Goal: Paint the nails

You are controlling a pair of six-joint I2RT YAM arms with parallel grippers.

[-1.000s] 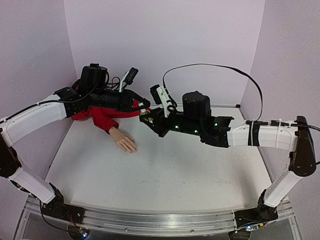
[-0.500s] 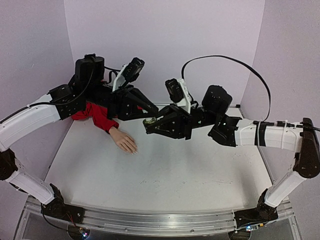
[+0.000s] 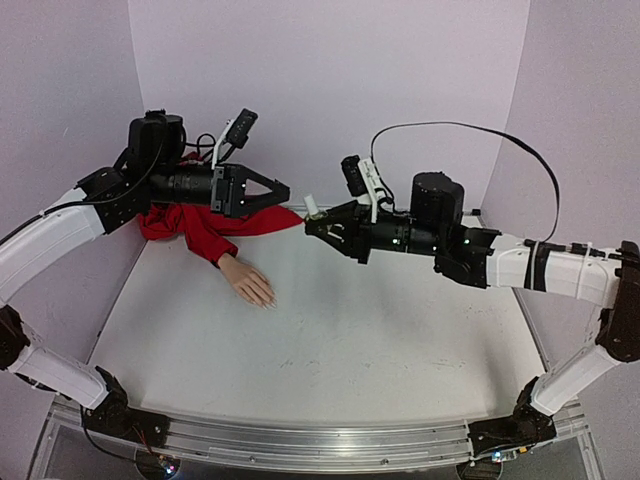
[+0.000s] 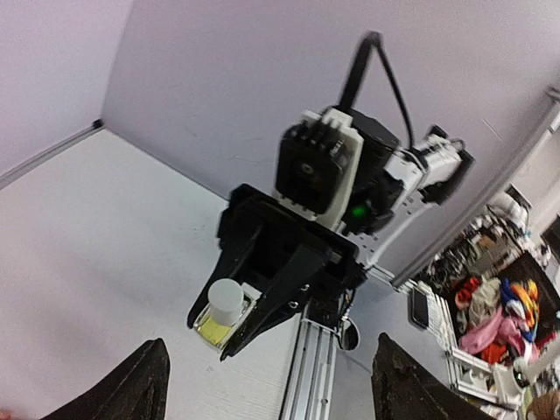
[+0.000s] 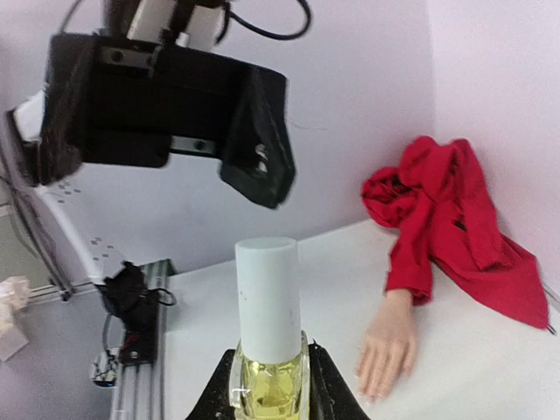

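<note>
Uncapping step: right fingers [image 5: 328, 394] are gripping the bottle [image 5: 267, 372] aloft, left fingers [image 4: 140, 389] are hanging open facing its cap [image 5: 267, 289], which they likely must pinch next; the nails [image 3: 268, 300] are lying near the tabletop's [image 3: 350, 330] far-left corner

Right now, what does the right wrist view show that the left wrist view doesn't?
Only right wrist: the mannequin hand lying flat on the table, and its red sleeve bunched toward the wall.
Only left wrist: the right wrist camera seen head-on and room clutter beyond the table edge.
Both: the white-capped bottle clamped in the right fingers, the left fingers spread open, white table, purple wall.
</note>
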